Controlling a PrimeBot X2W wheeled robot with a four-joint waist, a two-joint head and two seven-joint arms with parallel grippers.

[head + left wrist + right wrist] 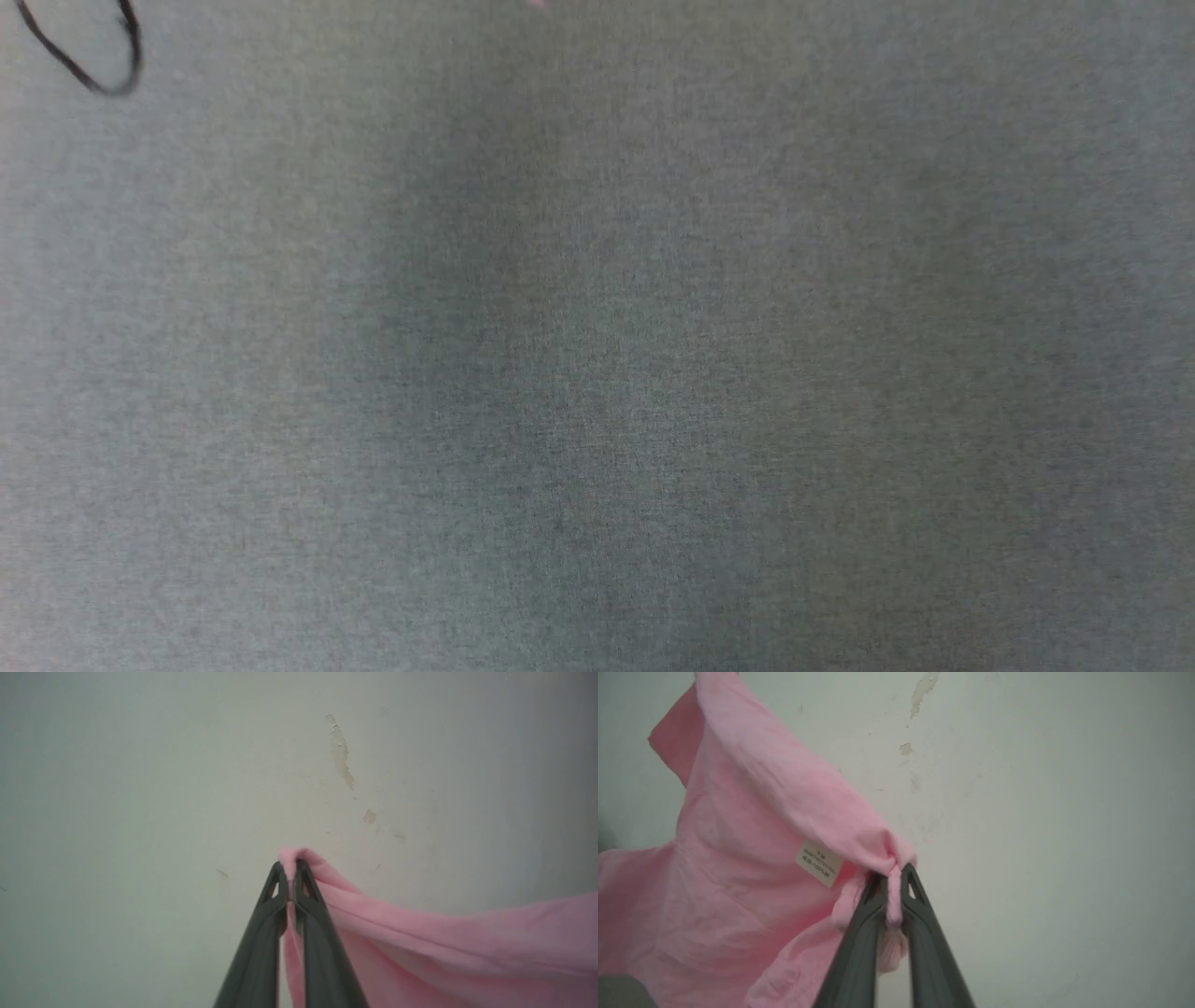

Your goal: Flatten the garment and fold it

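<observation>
Hanging from both grippers, the garment (420,938) is held up in front of a pale wall (140,788). The left gripper (290,870) has its fingers closed almost together on a thin fold of pink cloth, and a small nub pokes out past the tips. From there the cloth runs to that view's right and lower edges, where it is cut off, so its far end can't be seen from this wrist.

The right gripper (893,882) is likewise closed, pinching a thicker, bunched roll of fabric, with a small wad bulging below the pinch. From it the garment spreads, creased and sagging, across that view's left half and passes out of frame at the top, left and bottom. A white label (818,863) sits on the cloth just beside this grip; its print is too small to read. Whether the pinched part is waistband or hem cannot be told.

A patch of peeled paint (341,756) marks the wall. A blurred grey shape (616,994) at the right wrist view's bottom left corner can't be identified.

The head view looks down on a grey woven surface (597,373), with a black cable (103,79) looped and cut off at the upper left corner. A faint pink speck (534,3) at the top edge is too small to name.
</observation>
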